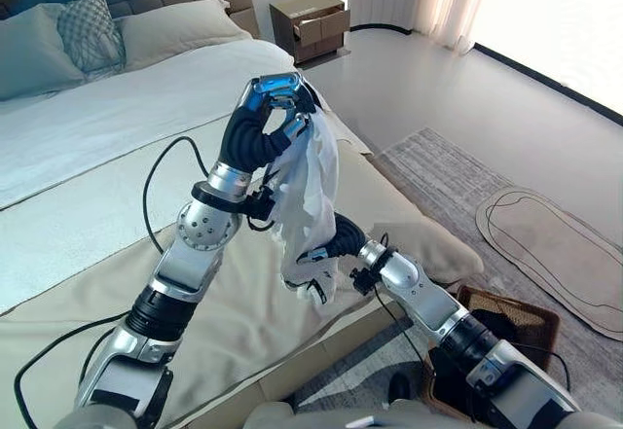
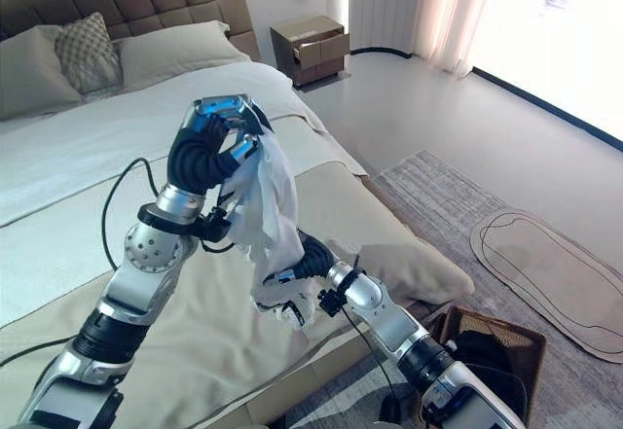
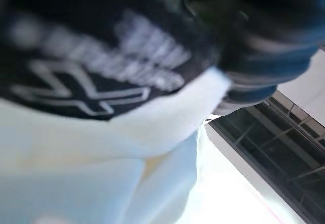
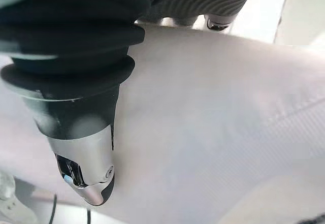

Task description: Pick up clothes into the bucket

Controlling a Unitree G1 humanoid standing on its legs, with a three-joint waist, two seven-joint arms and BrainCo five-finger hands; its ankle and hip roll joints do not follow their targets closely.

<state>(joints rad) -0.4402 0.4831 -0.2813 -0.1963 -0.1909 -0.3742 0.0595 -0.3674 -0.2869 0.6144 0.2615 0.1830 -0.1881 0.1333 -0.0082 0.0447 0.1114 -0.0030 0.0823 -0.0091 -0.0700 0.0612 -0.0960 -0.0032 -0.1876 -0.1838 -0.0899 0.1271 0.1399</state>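
A white garment hangs in the air over the bed's near corner. My left hand is raised high, its fingers curled round the garment's top edge. Lower down, my right hand is open at the garment's bottom end; in the right wrist view its thumb lies pressed on the white cloth. The left wrist view shows pale cloth close under the hand. The bucket is a brown wicker basket on the floor at the lower right, beside my right forearm, with something dark inside.
The bed with beige and white covers and pillows takes up the left. A wooden nightstand with an open drawer stands at the back. A grey rug and a beige mat lie on the floor to the right.
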